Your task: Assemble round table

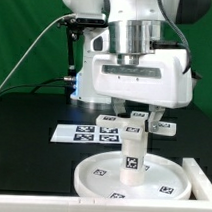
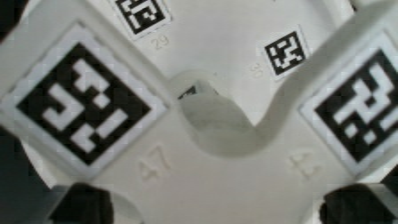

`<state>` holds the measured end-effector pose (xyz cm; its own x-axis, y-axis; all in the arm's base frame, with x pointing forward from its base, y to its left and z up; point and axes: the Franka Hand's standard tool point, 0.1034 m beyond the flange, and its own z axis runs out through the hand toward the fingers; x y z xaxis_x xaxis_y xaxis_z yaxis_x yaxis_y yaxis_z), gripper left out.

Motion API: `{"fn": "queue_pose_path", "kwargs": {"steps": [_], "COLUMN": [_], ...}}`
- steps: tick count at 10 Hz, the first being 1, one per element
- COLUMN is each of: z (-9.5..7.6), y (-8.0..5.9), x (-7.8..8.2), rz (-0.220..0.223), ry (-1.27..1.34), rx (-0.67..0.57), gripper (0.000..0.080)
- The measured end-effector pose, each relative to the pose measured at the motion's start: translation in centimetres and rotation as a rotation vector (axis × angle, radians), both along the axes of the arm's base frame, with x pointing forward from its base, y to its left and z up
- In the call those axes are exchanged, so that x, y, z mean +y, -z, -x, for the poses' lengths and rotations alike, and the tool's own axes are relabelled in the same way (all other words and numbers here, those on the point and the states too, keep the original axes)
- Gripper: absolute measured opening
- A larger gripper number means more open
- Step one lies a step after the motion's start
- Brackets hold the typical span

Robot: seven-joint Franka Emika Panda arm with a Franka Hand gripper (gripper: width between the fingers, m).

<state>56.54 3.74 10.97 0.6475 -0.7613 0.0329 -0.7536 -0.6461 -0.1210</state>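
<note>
Presently the leg (image 1: 132, 152) stands upright on the disc (image 1: 96, 174), with the claw (image 1: 136, 121) open at the foot (image 1: 139, 119) above it, already released

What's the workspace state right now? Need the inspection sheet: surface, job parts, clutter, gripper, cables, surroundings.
Surface: black table; white edge strip along the front.
Job's things: round disc lies flat near the front; leg stands upright on its middle; cross-shaped foot fills the wrist view, in the exterior view it sits at the leg's top under the gripper.
Clutter: marker board flat behind the disc; small white piece at the exterior view's left edge, unclear.
Grippers: gripper directly over the leg's top, at the foot; it is open.
Cables: pale grey cable runs down the backdrop on the exterior view's left.
Surroundings: green backdrop; dark stand behind the arm.
</note>
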Motion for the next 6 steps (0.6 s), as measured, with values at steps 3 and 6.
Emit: {"fn": "queue_pose_path", "kwargs": {"steps": [3, 6], "z": [-0.6, -0.4], "y": [-1.6, -1.7], "x": [-0.8, 1.0], "rz": [0.045, 0.107], "ry": [-0.412, -0.841], "rx": [-0.048, -0.058], "gripper": [0.0646, 0.0648]}}
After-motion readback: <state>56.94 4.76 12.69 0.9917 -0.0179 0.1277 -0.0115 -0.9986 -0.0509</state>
